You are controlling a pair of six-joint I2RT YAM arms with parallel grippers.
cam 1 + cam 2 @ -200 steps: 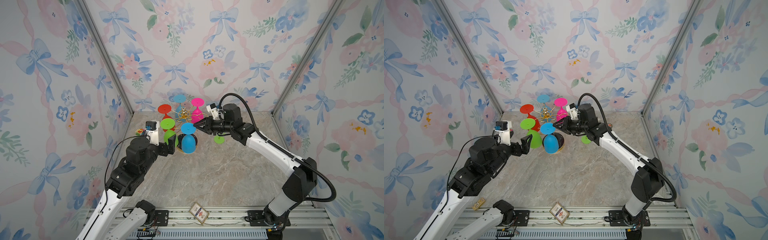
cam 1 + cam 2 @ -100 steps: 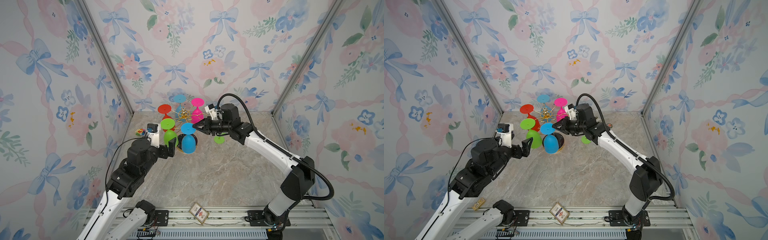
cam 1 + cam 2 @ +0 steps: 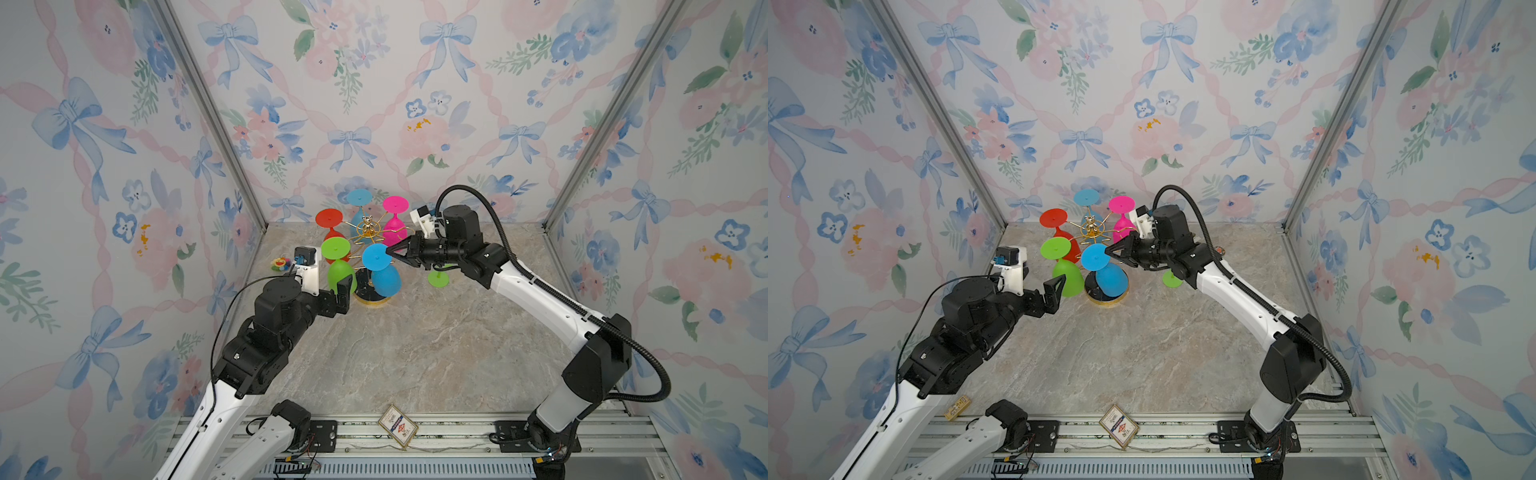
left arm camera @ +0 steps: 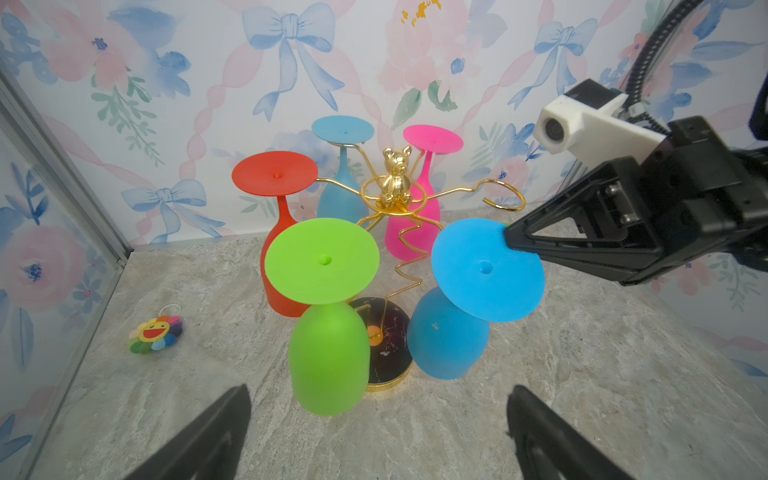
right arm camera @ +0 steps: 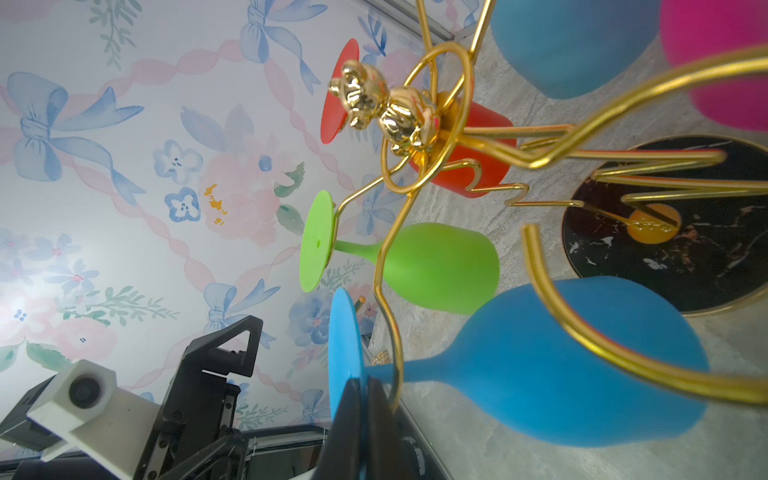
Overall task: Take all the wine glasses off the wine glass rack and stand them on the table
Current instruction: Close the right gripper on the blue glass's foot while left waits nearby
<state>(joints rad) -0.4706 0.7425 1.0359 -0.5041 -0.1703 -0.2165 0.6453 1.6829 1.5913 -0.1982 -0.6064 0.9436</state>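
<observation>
The gold wire wine glass rack (image 3: 367,227) (image 4: 392,183) stands at the back of the table, with a bear figurine on top. A blue wine glass (image 3: 376,257) (image 3: 1095,257) hangs upside down from a front arm of the rack. My right gripper (image 3: 390,250) (image 5: 359,390) is shut on the rim of that glass's flat foot (image 4: 486,270), its jaws pinching the disc edge-on. My left gripper (image 3: 338,297) (image 4: 378,419) is open and holds nothing. It hovers high in front of a hanging green glass (image 3: 340,274), apart from it.
Red (image 3: 329,218), light blue (image 3: 359,198) and pink (image 3: 395,205) glasses also hang on the rack. Another green glass (image 3: 438,277) stands on the table, partly hidden behind my right arm. A sunflower toy (image 3: 280,262) lies by the left wall, and a card (image 3: 397,426) lies on the front rail.
My right gripper's jaws have closed onto the foot of the blue glass. The left arm has barely moved.
</observation>
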